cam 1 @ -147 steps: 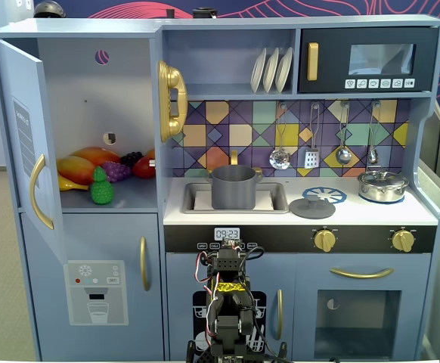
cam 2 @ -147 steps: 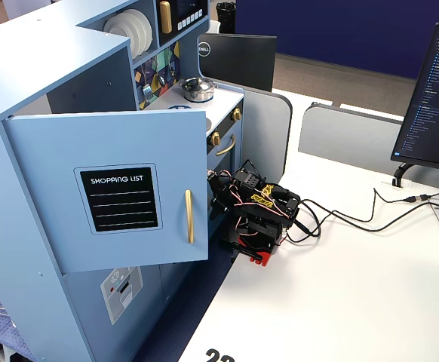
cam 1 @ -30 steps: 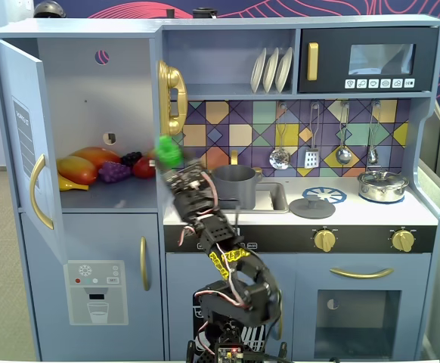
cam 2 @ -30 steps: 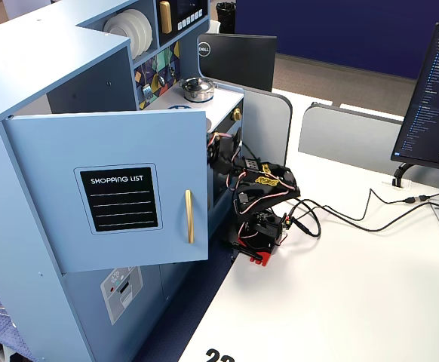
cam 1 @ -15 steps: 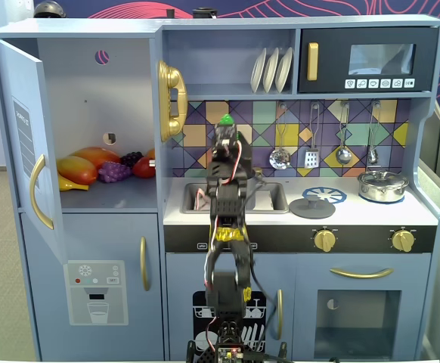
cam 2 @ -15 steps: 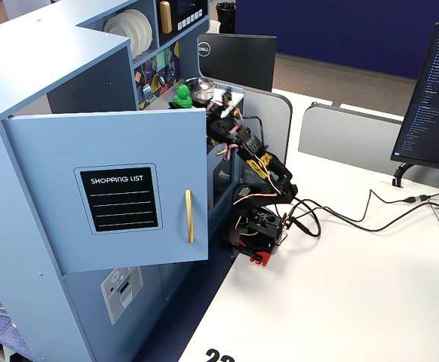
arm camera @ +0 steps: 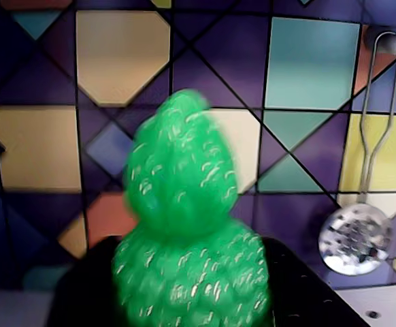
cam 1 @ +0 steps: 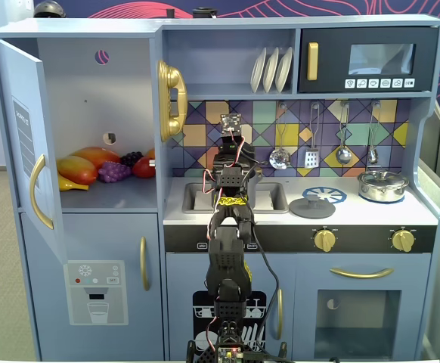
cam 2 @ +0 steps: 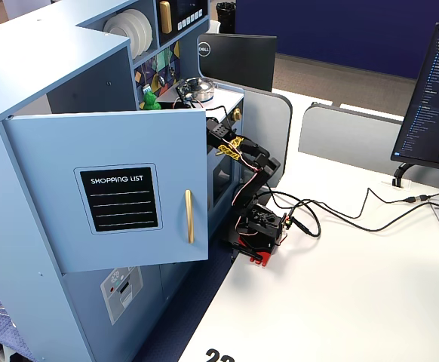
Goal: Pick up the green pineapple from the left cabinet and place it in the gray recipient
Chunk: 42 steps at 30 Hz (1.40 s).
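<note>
The green pineapple (arm camera: pixel 188 252) sits clamped in the dark fingers (arm camera: pixel 82 286) before the tiled wall (arm camera: pixel 307 68) — cabinet (cam 1: pixel 91 83) keeps other fruit (cam 1: pixel 99 165); the pot is unseen.

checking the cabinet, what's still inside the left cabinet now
Inside the left cabinet: orange-yellow mangoes, purple grapes, a dark bunch and a red fruit. No green pineapple; that's in the gripper.
</note>
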Each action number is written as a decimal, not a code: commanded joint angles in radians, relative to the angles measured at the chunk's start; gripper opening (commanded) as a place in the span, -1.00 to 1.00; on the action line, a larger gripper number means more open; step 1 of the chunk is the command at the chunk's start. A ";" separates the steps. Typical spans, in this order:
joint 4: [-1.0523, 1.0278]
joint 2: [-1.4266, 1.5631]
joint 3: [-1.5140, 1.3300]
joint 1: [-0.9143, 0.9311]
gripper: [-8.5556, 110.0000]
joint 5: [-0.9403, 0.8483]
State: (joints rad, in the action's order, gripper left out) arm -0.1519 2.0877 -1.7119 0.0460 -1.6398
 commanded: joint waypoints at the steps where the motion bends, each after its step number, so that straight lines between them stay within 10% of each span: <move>1: 0.052 0.014 0.066 -0.015 -0.41 0.060; 9: -0.164 0.318 -0.114 -0.015 -0.45 0.025; 21: -1.137 1.000 -0.577 0.028 -0.58 -0.054; 33: -0.815 1.063 -1.287 0.026 -0.69 0.049; 42: -1.244 1.091 -1.290 -0.046 -0.82 0.095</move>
State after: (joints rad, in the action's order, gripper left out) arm -1.2226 3.1692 -3.0097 0.0184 -1.5263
